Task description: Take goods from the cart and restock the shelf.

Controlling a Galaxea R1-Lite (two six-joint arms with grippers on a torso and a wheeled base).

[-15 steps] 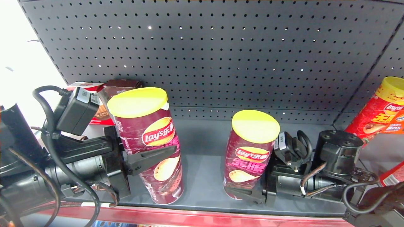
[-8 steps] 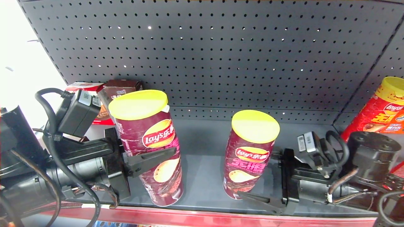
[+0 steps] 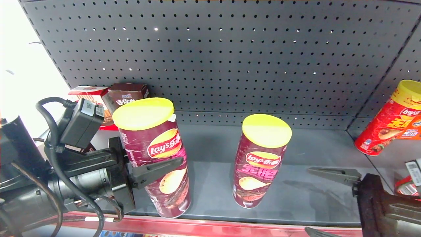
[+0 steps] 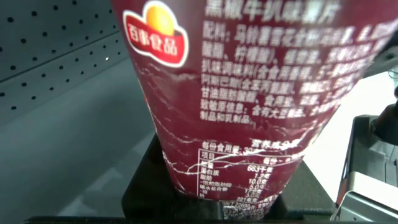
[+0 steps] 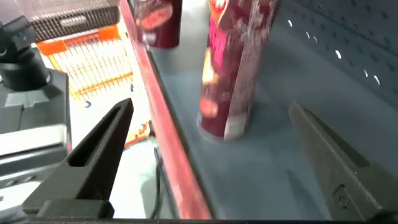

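Lower left of the head view: the left jaws are closed on a maroon chip can (image 3: 161, 144) with a yellow lid. One jaw crosses its front below the label and the other is hidden behind it. The can stands upright with its base right at the front of the shelf (image 3: 213, 148), just above the red edge strip (image 3: 213, 227). I cannot tell whether it bears on the shelf or hangs a touch above it. In the centre of the frame a second maroon can (image 3: 260, 161) stands free on the shelf, with a clear gap between the two. At lower right the right jaws are spread wide and hold nothing, near that second can but apart from it (the right wrist view shows it standing beyond the two open jaws).

By my reading the left can is placed or nearly so, and release comes next. The main hazard is the base sitting so close to the front. If the can is let go with any tilt, or a jaw drags on it while backing out, the tall can could topple off the edge. Pushing it deeper has its own risk, since two boxes (image 3: 121, 93) sit right behind it at upper left. A sideways sweep of the open right jaws could knock the free can over.
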